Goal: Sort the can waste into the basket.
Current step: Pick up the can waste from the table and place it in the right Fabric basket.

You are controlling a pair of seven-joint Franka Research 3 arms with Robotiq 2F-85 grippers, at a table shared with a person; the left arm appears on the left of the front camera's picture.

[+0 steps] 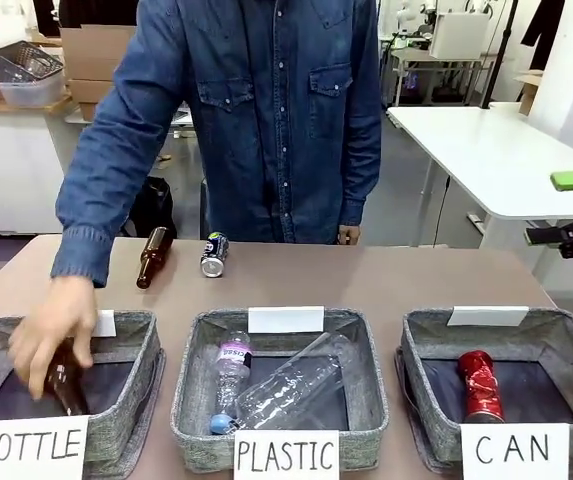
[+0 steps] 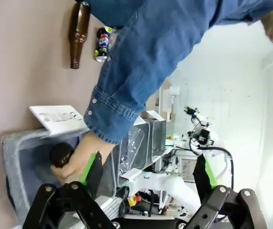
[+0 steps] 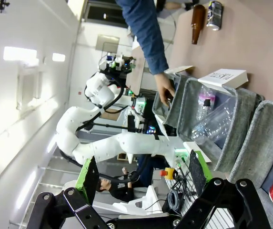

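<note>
black-and-silver can (image 1: 214,254) lay end-on toward you | well left of your right end effector (image 1: 558,208), fingers apart, empty | left end effector (image 2: 148,168) likewise apart

The red can (image 1: 479,385) is shiny metal, the basket (image 1: 564,332) rough grey cloth, the table (image 1: 386,275) matt.

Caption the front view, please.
Person's hand holds brown glass bottle in grey fabric BOTTLE basket; shiny red can lies in matching CAN basket.
</note>
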